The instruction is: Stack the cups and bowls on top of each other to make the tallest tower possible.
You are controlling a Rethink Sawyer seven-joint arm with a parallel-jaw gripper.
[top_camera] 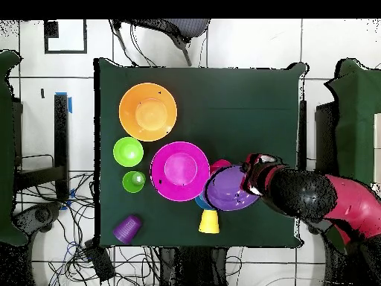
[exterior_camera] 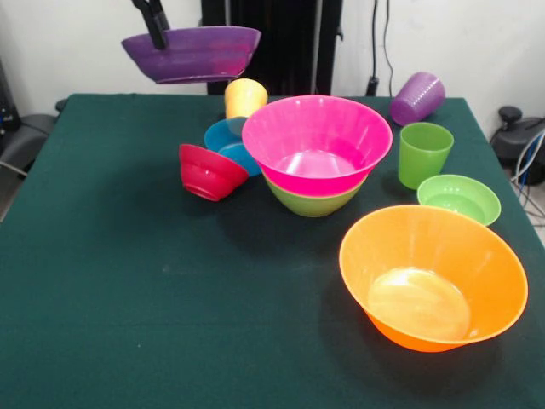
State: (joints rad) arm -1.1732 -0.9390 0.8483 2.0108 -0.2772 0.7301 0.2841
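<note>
Holding the purple bowl (exterior_camera: 192,53) by its rim, my gripper (exterior_camera: 157,32) was clamped on the thin wall, bowl up in the air, tilted, left of the tower (exterior_camera: 316,153). Felt light, glossy, prob slippery w/ a one-side pinch, so I judged it could swing. Tower: pink bowl (exterior_camera: 317,141) nested in green bowl (exterior_camera: 312,203), mid-table.

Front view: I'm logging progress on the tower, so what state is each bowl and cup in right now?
tool: shut on purple bowl's rim
purple bowl: held in the air, tilted
pink bowl: upright, nested in green bowl
green bowl: upright, tower base
orange bowl: upright, alone
light green bowl: upright
red bowl: tipped on its side
blue bowl: tilted
green cup: upright
purple cup: lying on its side
yellow cup: tipped over
</note>
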